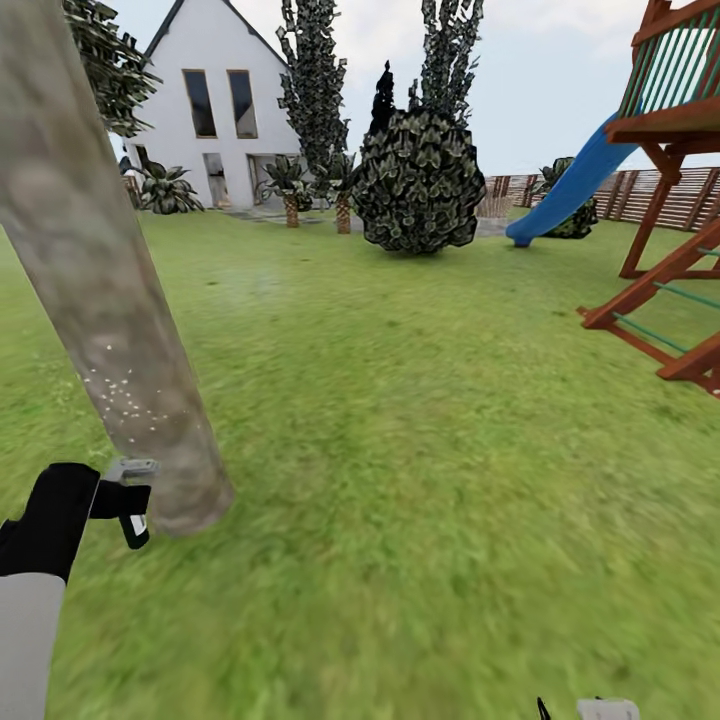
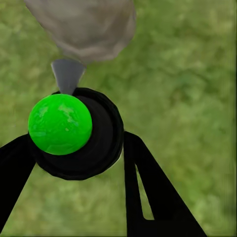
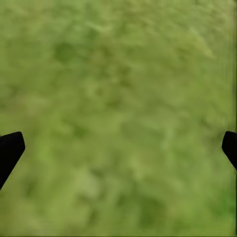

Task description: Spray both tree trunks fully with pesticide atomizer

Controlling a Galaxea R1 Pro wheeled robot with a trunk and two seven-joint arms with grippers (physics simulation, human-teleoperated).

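Head view takes in the garden's wide green lawn (image 1: 420,420), which runs back to a white gabled house (image 1: 215,100) and a brown slat fence (image 1: 640,195) along the far right. At the right edge stands a red-brown wooden play frame (image 1: 670,200) with a blue slide (image 1: 565,190) coming down toward the grass. A thick, smooth grey-beige tree trunk (image 1: 95,270) leans across the left side, narrower at its base, with small whitish specks on its lower part just above the spray head. Farther back, a round dark bush (image 1: 418,180) sits mid-lawn, tall ragged foliage (image 1: 315,80) rises behind it, and short palms (image 1: 292,185) stand near the house. Low at the left, the left end effector (image 1: 105,500) is clenched around the pesticide atomizer (image 1: 133,495), whose whitish spray head sits just beside the trunk's base. From the left wrist view, the atomizer (image 2: 79,133) appears as a dark round body with a bright green spot, held between two black fingers (image 2: 148,192), its grey nozzle pointing at the trunk (image 2: 86,27) close ahead. From the right wrist view, the right end effector (image 3: 118,148) is released, fingertips (image 3: 10,148) spread wide over bare grass (image 3: 118,98).
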